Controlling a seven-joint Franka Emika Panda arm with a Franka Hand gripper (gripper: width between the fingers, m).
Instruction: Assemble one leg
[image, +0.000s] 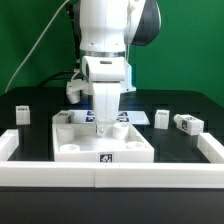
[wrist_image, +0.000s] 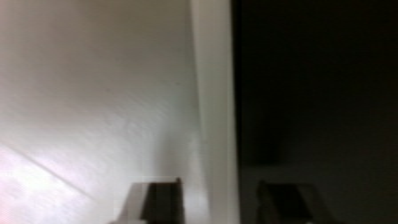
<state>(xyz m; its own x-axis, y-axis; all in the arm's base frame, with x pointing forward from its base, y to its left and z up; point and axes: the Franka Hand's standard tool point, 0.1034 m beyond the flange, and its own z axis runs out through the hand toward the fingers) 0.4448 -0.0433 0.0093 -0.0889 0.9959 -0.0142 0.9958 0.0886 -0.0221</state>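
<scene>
The large flat white tabletop piece (image: 100, 145) lies in the middle of the table. My gripper (image: 105, 118) hangs straight down over its far edge. In the wrist view my gripper (wrist_image: 222, 205) is open. Its two dark fingertips (wrist_image: 157, 202) stand on either side of a white raised rim (wrist_image: 212, 110) of the tabletop, with dark table beyond. A dark gap shows between the rim and one finger. Small white tagged legs lie loose: one (image: 22, 112) at the exterior view's left, one (image: 75, 90) behind the tabletop's far left corner, and two (image: 163, 118) (image: 187, 123) at the right.
A low white wall (image: 110, 178) runs along the front of the table and up both sides (image: 8, 145) (image: 212, 150). A flat white tagged sheet, the marker board (image: 132, 117), lies just behind the tabletop. A green backdrop stands behind.
</scene>
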